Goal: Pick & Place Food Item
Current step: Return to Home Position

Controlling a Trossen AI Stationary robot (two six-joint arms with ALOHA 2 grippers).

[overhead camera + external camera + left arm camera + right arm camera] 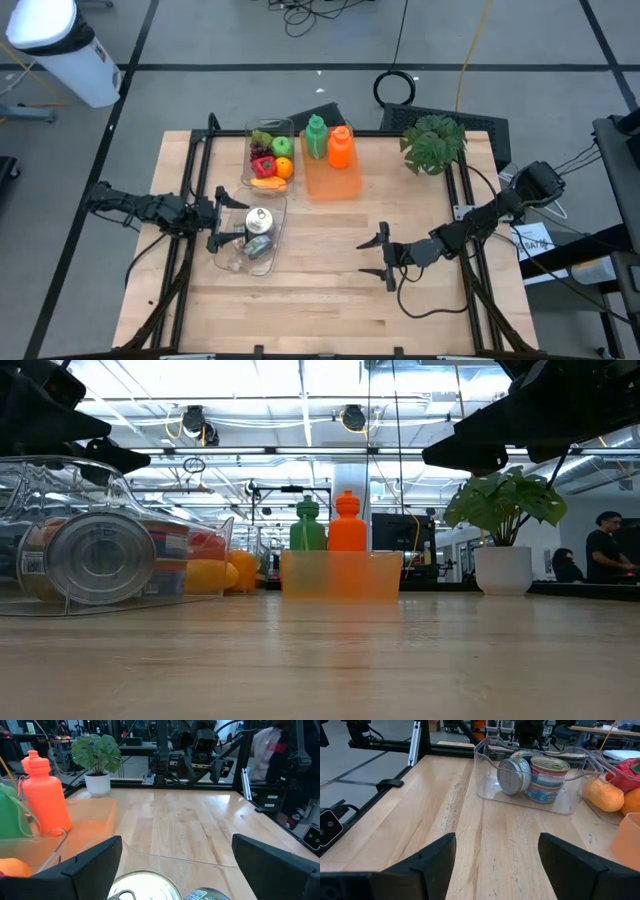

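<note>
We are holding the left end effector (230, 220) with its fingers spread wide, hovering over the left edge of the transparent bin (236, 263) on the left part of the worktop (330, 300). The tuna cans (259, 218) are lying inside that bin, one showing its lid. We are also holding the right end effector (376, 256) spread open above bare wood near the middle, well apart from the bin.
</note>
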